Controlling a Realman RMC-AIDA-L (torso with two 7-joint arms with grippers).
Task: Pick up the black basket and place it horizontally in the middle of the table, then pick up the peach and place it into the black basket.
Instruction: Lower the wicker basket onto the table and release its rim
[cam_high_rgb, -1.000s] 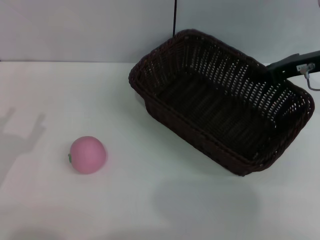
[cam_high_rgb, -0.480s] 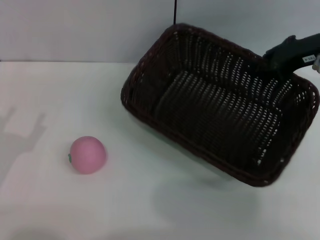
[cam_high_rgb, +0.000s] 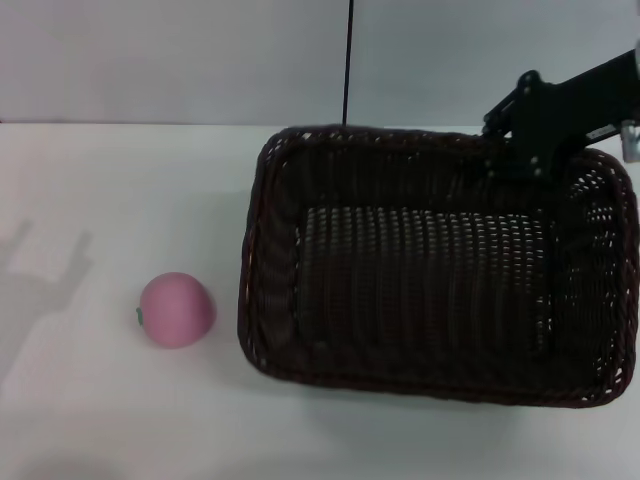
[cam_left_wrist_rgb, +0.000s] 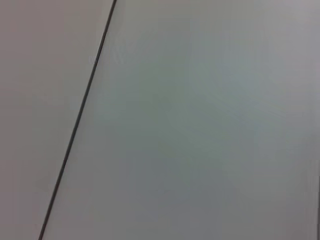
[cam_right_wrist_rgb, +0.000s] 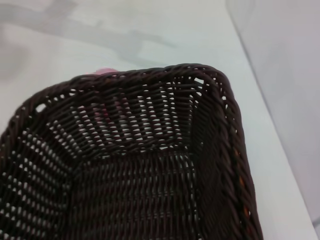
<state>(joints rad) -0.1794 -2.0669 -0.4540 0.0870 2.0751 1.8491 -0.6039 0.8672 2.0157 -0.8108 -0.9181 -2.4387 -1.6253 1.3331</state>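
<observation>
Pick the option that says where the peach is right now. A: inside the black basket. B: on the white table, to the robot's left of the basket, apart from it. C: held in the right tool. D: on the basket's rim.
B: the peach sits on the bare table, with a strip of white between it and the black basket, while the right tool is at the basket's far rim.

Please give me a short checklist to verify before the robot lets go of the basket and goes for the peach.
1. Black basket lies horizontally: ok.
2. Basket in the middle of the table: not ok, it sits right of centre.
3. Basket resting on the table: cannot tell.
4. Right gripper at the basket's far rim: ok; grip ok.
5. Peach free on the table, left of the basket: ok.
6. Basket empty: ok.
</observation>
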